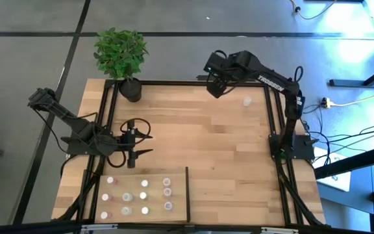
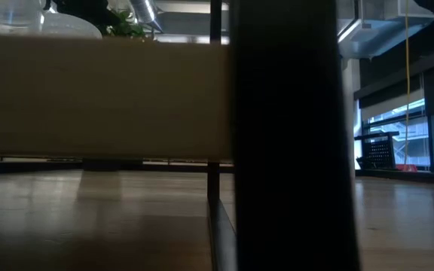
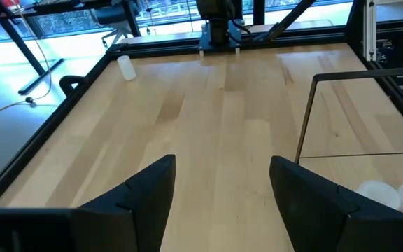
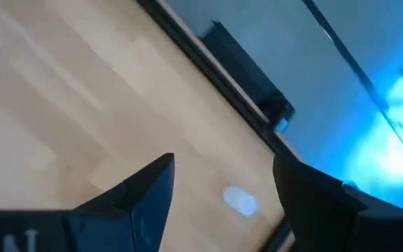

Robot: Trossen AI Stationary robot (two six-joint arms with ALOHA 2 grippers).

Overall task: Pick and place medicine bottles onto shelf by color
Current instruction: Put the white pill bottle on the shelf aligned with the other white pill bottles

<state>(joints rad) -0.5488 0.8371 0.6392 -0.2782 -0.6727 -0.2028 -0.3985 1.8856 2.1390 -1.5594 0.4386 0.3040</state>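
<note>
Several tiny whitish medicine bottles [image 1: 138,197] stand upright on the light-wood shelf [image 1: 177,205] at the table's near left; two of them [image 3: 387,194] show in the left wrist view. One more bottle [image 1: 247,101] stands alone on the tabletop near the far right corner, also seen from the left wrist [image 3: 126,67] and the right wrist [image 4: 240,201]. My right gripper [image 1: 217,88] hangs open above the far edge, left of that bottle, holding nothing. My left gripper [image 1: 145,144] waits open just beyond the shelf's far side, pointing toward the table's right.
A potted green plant [image 1: 128,84] stands at the far left corner. Thin black rails [image 1: 187,192] edge the shelf, and a black frame [image 1: 270,110] runs round the table. In the low view a pale board [image 2: 96,94] and a dark post [image 2: 288,135] block nearly everything.
</note>
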